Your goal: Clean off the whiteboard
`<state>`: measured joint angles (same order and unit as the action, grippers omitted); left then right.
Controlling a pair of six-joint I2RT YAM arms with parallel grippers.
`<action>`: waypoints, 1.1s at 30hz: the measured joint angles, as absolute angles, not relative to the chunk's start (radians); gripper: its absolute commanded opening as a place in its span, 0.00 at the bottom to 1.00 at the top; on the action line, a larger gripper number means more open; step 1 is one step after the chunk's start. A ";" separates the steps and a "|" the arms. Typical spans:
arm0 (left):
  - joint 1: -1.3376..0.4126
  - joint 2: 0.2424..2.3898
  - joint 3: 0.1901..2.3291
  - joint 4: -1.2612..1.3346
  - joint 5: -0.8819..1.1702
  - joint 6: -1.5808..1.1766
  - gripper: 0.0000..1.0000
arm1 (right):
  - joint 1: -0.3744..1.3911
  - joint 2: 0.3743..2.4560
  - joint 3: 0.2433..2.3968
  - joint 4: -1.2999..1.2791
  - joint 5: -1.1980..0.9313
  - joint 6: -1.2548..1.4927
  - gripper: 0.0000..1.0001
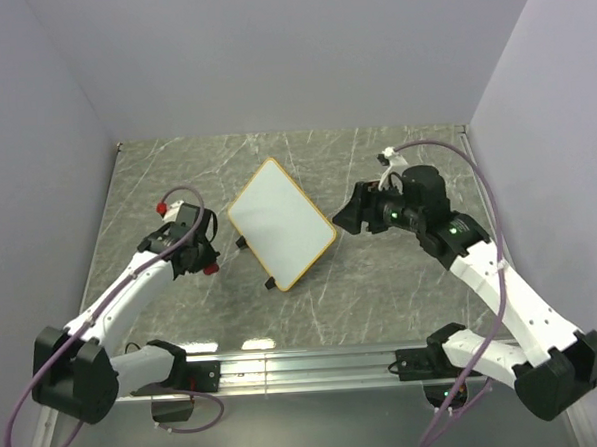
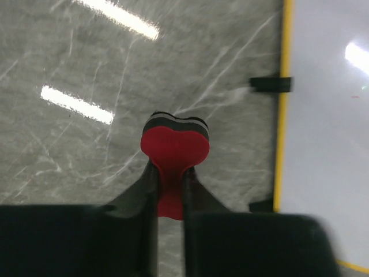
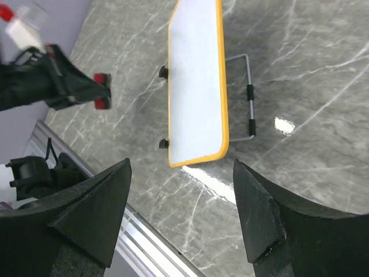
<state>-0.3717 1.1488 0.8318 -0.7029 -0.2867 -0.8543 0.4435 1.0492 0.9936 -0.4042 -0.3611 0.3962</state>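
The whiteboard (image 1: 282, 224) sits near the middle of the table (image 1: 383, 299), turned cornerwise. Its face looks clean white in every view, with no red marks showing, so I judge the wiping to be finished or nearly so. At its 9 o'clock the left gripper (image 1: 206, 256) is clamped on the eraser (image 2: 174, 144), just off the board's edge. At 3 o'clock the right gripper (image 1: 344, 219) has its jaws spread wide and holds nothing.

Bright strip glare on the table (image 2: 69, 173); near jaws seemingly blurred.

Yellow-framed whiteboard (image 1: 282, 224) (plain white face, two black feet), diagonal at mid-table.
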 measured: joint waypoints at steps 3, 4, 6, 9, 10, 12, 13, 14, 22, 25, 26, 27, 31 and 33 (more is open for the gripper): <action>-0.365 1.232 0.821 -0.701 -0.284 -0.858 0.51 | 0.434 0.995 0.994 -0.435 -0.347 0.395 0.78; -0.362 1.268 0.822 -0.698 -0.278 -0.865 0.54 | 0.433 0.983 0.992 -0.444 -0.343 0.395 0.79; -0.357 1.349 0.830 -0.695 -0.259 -0.871 0.65 | 0.432 0.955 0.978 -0.456 -0.334 0.395 0.79; -0.354 1.427 0.850 -0.690 -0.244 -0.876 0.74 | 0.429 0.920 0.947 -0.480 -0.324 0.395 0.79; -0.354 1.443 0.860 -0.689 -0.241 -0.877 0.77 | 0.428 0.913 0.940 -0.491 -0.320 0.395 0.79; -0.354 1.469 0.889 -0.694 -0.239 -0.876 0.84 | 0.424 0.909 0.936 -0.512 -0.312 0.393 0.79; -0.354 1.476 0.907 -0.694 -0.239 -0.876 0.88 | 0.421 0.908 0.936 -0.519 -0.307 0.390 0.79; -0.354 1.477 0.925 -0.695 -0.239 -0.873 0.92 | 0.418 0.907 0.936 -0.525 -0.303 0.385 0.79; -0.354 1.433 1.073 -0.765 -0.251 -0.848 0.95 | 0.395 0.907 0.966 -0.572 -0.270 0.361 0.79; -0.354 1.382 1.155 -0.821 -0.260 -0.825 0.95 | 0.394 0.908 1.014 -0.589 -0.245 0.361 0.79; -0.354 1.361 1.186 -0.833 -0.261 -0.815 0.94 | 0.394 0.908 1.031 -0.592 -0.234 0.361 0.79; -0.354 1.329 1.216 -0.835 -0.260 -0.797 0.94 | 0.394 0.909 1.054 -0.596 -0.219 0.362 0.79; -0.354 1.182 1.295 -0.829 -0.251 -0.731 0.93 | 0.394 0.896 1.115 -0.586 -0.163 0.377 0.77; -0.354 1.117 1.328 -0.830 -0.251 -0.708 0.95 | 0.393 0.868 1.111 -0.577 -0.138 0.390 0.77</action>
<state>-0.3538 1.1168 1.3281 -0.8295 -0.2508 -0.7078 0.3935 0.8677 1.1114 -0.5766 -0.1383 0.3897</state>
